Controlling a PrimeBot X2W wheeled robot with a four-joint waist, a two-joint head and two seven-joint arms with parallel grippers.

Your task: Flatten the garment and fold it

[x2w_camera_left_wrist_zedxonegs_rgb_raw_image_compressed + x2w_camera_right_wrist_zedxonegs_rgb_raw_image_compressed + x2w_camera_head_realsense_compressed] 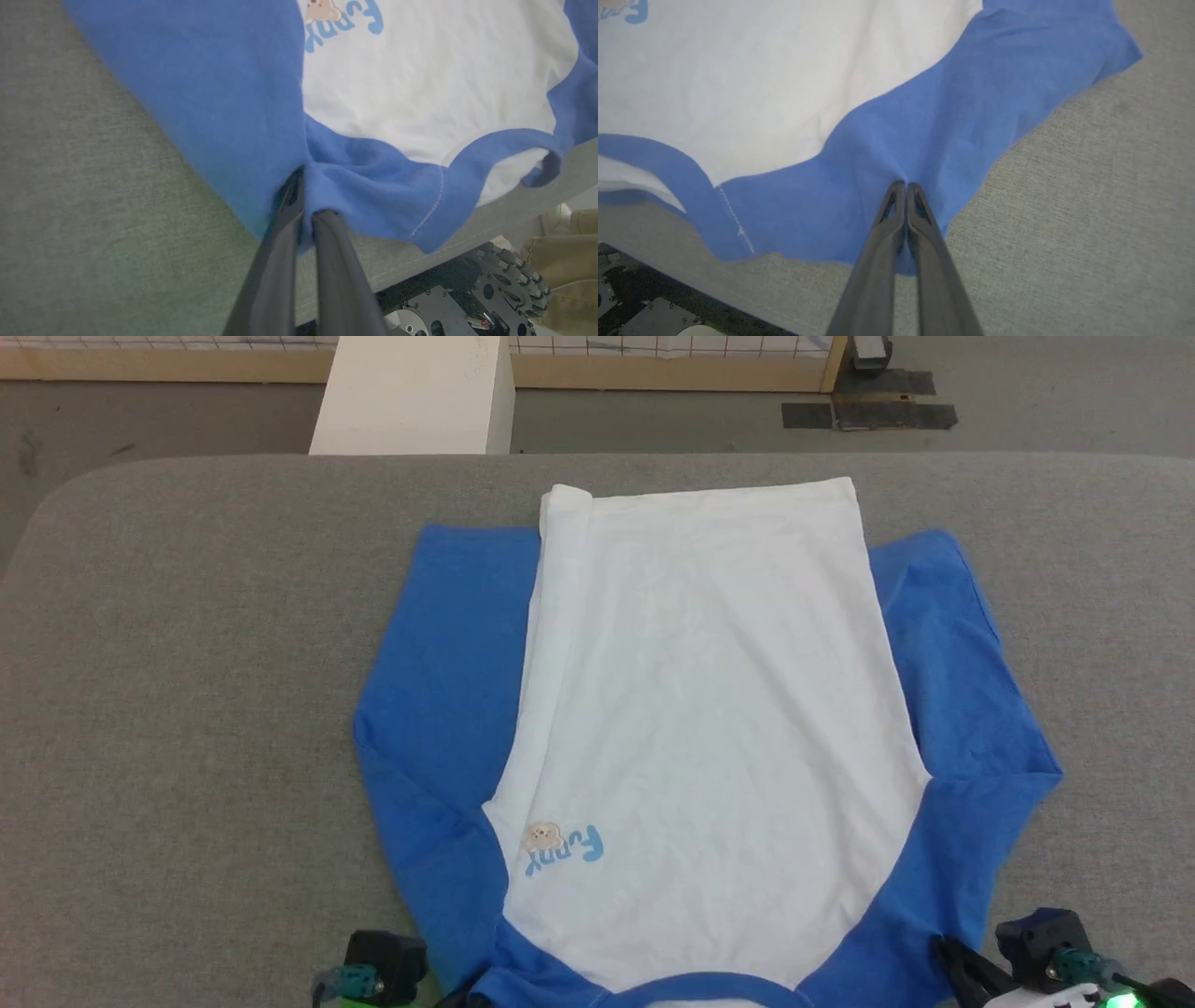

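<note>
Head view shows garment (709, 709) spread on grey table (187, 709).

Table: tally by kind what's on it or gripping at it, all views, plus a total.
garment: 1
grippers: 2, the left gripper and the right gripper, each shut on blue fabric near the neckband
Total: 3

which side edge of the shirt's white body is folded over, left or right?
The left edge of the garment: a narrow doubled strip runs down toward the lettering. The right edge lies flat.
</note>
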